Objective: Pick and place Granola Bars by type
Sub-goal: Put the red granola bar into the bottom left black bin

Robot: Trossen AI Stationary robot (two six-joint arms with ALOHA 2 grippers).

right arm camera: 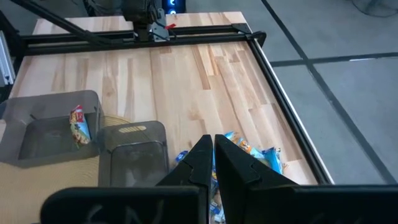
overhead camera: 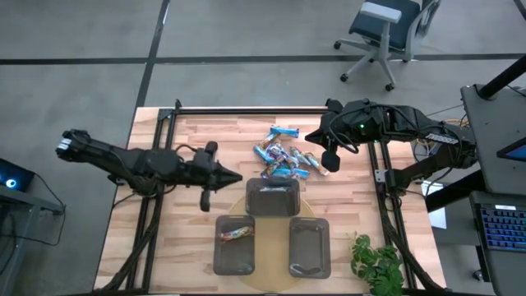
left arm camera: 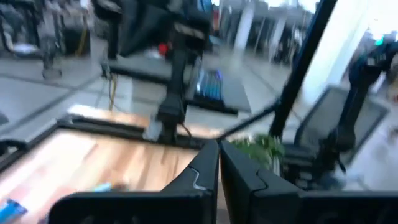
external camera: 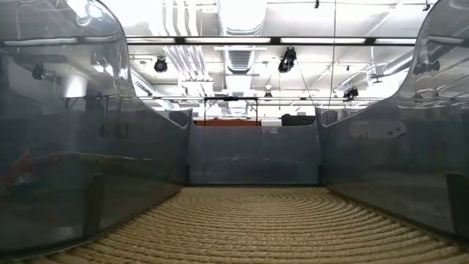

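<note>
Several granola bars (overhead camera: 283,156), mostly blue-wrapped, lie in a loose pile on the far middle of the wooden table. They also show under my right gripper as the pile of bars (right arm camera: 252,152). One tan and red bar (overhead camera: 235,233) lies in the near-left grey tray (overhead camera: 234,255) and appears again as the tan and red bar (right arm camera: 79,124). My right gripper (overhead camera: 307,138) (right arm camera: 212,140) is shut, empty, and hovers at the pile's right edge. My left gripper (overhead camera: 237,177) (left arm camera: 219,152) is shut, empty, and sits left of the middle tray (overhead camera: 273,197).
Three dark grey trays stand on a round woven mat (external camera: 249,220) near the table's near edge; the near-right tray (overhead camera: 309,247) holds nothing I can see. A green plant (overhead camera: 376,263) sits at the near right corner. Black frame rails (overhead camera: 246,109) border the table. Bare wood lies to the left.
</note>
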